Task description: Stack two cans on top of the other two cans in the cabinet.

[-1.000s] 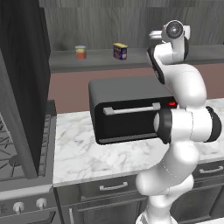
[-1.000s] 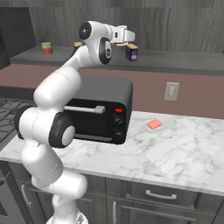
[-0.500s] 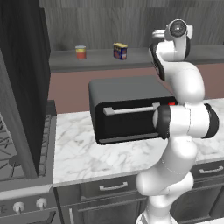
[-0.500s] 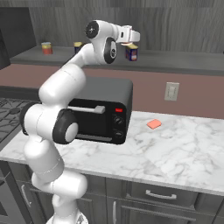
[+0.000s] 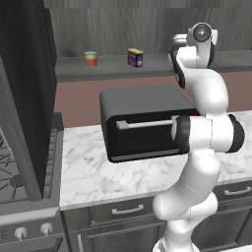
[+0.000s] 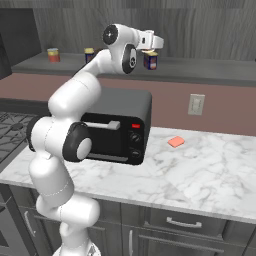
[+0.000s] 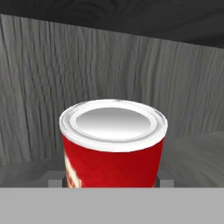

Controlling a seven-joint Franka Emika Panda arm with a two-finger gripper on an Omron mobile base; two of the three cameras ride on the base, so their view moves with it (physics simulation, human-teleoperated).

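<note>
Carrying the red can (image 7: 113, 146) is the step in hand: my fingers are closed on it, its whitish rim right up against the hand camera, the cabinet (image 7: 43, 87) back panel behind. From the right base view my gripper (image 6: 151, 46) hangs just above a blue can (image 6: 150, 60) on the shelf. Far to the left stand the orange can (image 5: 90, 58) and another blue can (image 5: 135, 57) (both unstacked). Next, I judge, comes centring over a base can, lowering squarely, then letting go.
</note>
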